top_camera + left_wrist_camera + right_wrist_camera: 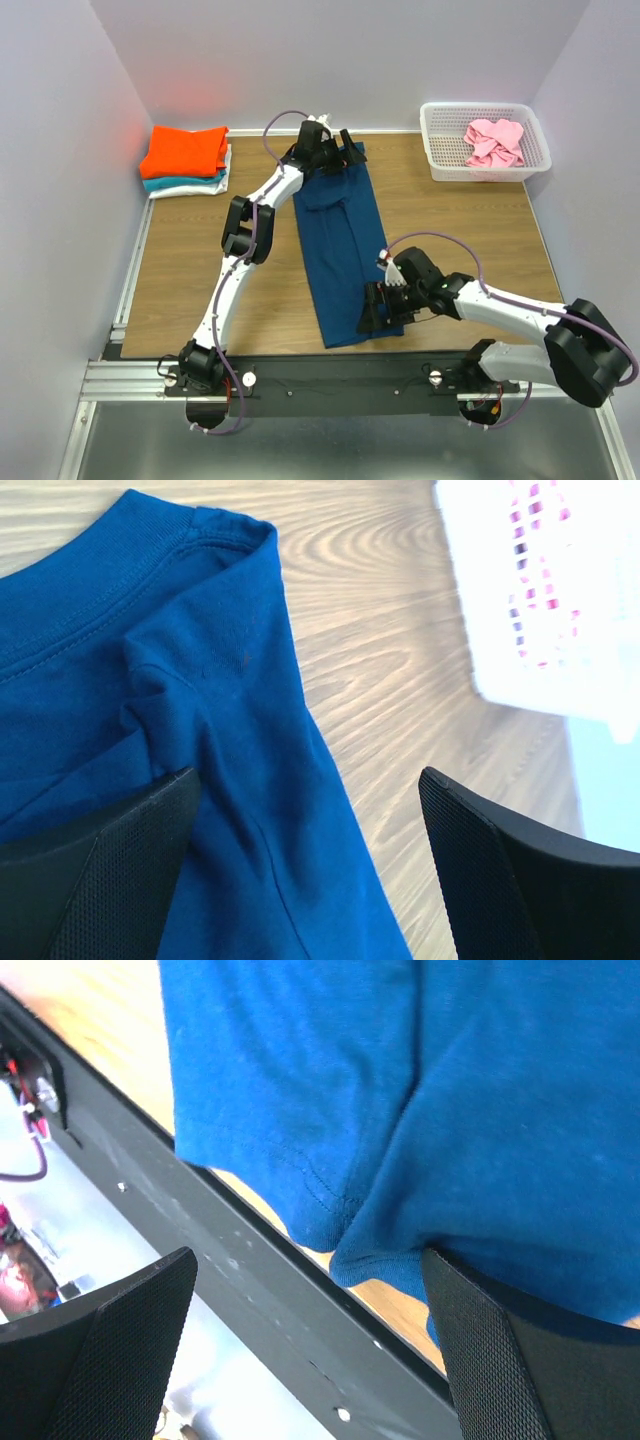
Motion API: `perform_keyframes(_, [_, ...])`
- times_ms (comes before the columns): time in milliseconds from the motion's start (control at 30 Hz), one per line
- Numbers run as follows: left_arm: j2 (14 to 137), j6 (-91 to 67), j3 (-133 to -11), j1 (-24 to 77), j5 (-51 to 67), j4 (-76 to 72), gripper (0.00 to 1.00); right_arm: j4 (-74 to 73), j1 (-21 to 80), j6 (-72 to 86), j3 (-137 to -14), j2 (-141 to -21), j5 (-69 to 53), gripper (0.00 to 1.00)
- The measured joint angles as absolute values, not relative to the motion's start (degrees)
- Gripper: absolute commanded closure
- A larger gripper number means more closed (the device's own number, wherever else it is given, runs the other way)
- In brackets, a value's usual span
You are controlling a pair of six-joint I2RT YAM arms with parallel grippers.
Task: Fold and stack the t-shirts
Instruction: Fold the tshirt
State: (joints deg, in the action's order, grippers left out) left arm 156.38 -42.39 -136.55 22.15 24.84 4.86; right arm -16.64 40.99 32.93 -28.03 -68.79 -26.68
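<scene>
Currently: navy t-shirt (340, 240), long folded strip, mid-table; left gripper (338, 140) over collar end, jaws wide; right gripper (380, 315) at near hem, jaws wide; orange-teal-white stack (185, 152) far left; pink tee (494, 142) in basket (436, 152).

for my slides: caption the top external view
Left gripper and right gripper open at opposite ends of a navy t-shirt; folded stack far left.
</scene>
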Motion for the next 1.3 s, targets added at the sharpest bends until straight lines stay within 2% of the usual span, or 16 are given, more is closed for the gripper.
perform_keyframes(433, [160.1, -48.4, -139.9, 21.8, 27.2, -1.2, 0.02, -10.7, 48.1, 32.5, -29.0, -72.2, -27.9, 0.0])
perform_keyframes(667, [160.0, -51.0, -139.8, 21.1, 27.3, -4.7, 0.02, -11.7, 48.4, 31.8, -29.1, -68.7, -26.5, 0.0])
perform_keyframes(867, [156.4, -50.7, -139.7, 20.6, 27.7, -4.6, 0.02, -14.7, 48.4, 32.2, -32.9, -61.7, -16.4, 0.0])
perform_keyframes(1000, [146.7, -47.3, -134.2, 20.9, 27.6, -1.8, 0.02, -17.2, 48.4, 34.7, -33.6, -57.9, -6.6, 0.0])
perform_keyframes(1067, [136.3, -43.7, -126.5, 21.4, 26.2, 0.1, 0.02, -18.3, 48.4, 36.2, -33.6, -57.1, -2.9, 0.0])
perform_keyframes(1200, [109.3, -37.8, -101.6, 24.5, 20.5, 0.5, 0.02, -20.5, 48.4, 38.5, -33.6, -57.4, 3.0, 0.0])
perform_keyframes(1267, [99.8, -36.5, -92.8, 26.4, 15.6, -0.4, 0.02, -21.2, 48.4, 39.4, -33.7, -58.2, 5.5, 0.0])
perform_keyframes(1300, [91.1, -36.4, -82.8, 28.9, 12.9, -1.9, 0.02, -21.6, 48.4, 39.9, -33.7, -58.5, 6.7, 0.0])
